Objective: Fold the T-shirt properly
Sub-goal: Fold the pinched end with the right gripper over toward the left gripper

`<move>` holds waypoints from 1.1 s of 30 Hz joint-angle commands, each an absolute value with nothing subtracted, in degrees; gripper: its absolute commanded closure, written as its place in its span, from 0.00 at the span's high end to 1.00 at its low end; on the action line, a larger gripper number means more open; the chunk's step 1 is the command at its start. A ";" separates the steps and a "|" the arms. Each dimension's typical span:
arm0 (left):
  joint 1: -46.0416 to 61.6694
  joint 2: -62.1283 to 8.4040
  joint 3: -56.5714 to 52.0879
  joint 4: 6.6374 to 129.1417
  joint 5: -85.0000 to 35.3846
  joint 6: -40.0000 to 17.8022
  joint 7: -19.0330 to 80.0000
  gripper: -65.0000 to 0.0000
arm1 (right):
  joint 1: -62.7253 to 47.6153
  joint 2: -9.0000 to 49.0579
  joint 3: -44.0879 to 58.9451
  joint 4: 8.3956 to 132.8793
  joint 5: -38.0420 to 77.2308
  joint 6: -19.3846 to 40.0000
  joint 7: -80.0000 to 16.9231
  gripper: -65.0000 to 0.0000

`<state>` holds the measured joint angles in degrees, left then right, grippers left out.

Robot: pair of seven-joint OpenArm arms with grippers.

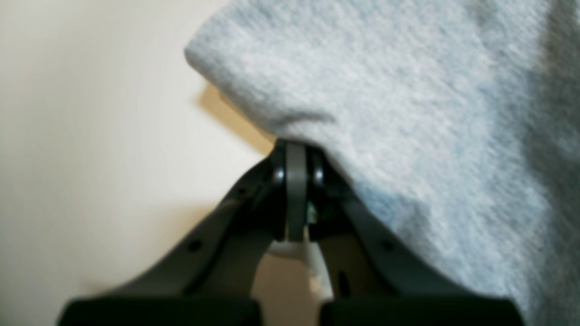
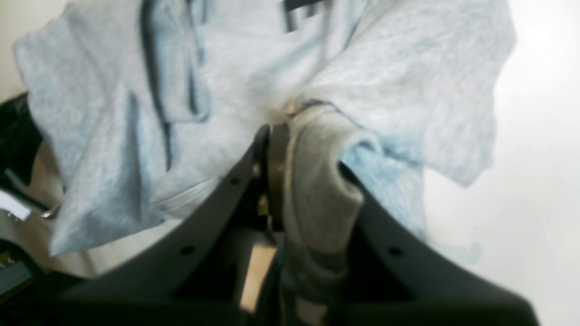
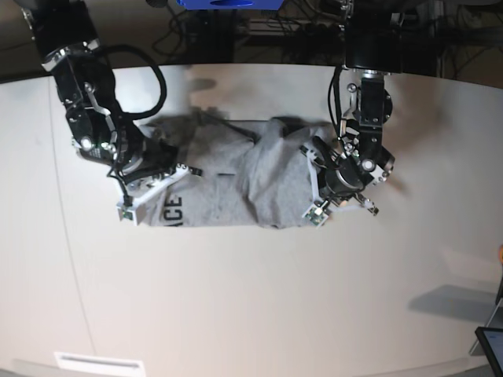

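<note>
The heather-grey T-shirt lies crumpled in the middle of the table, with black letters showing near its front left corner. My left gripper is shut, its tips pinching the shirt's edge; in the base view the left gripper sits at the shirt's right end. My right gripper is shut on a thick bunch of the grey fabric, and lettering shows at the top of that view. In the base view the right gripper sits at the shirt's left end.
The pale table runs well beyond the shirt on all sides. Cables and dark equipment stand behind its far edge. A dark object sits at the front right corner, and a white label lies at the front left.
</note>
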<state>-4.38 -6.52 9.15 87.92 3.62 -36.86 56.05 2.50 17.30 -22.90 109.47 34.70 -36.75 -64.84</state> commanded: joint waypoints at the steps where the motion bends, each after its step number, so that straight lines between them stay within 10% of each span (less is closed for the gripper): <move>1: -1.71 -5.85 10.07 85.49 2.51 -40.00 62.46 0.00 | 3.82 17.54 -23.69 110.55 35.12 -38.20 -64.22 0.00; 33: 0.04 -15.78 10.07 99.12 2.42 -40.00 68.18 0.00 | 13.49 10.24 -36.97 110.99 35.21 -40.00 -71.96 0.00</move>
<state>0.47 -15.44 10.33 98.35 1.56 -39.75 67.40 12.21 10.55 -37.17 110.06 34.92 -39.99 -72.55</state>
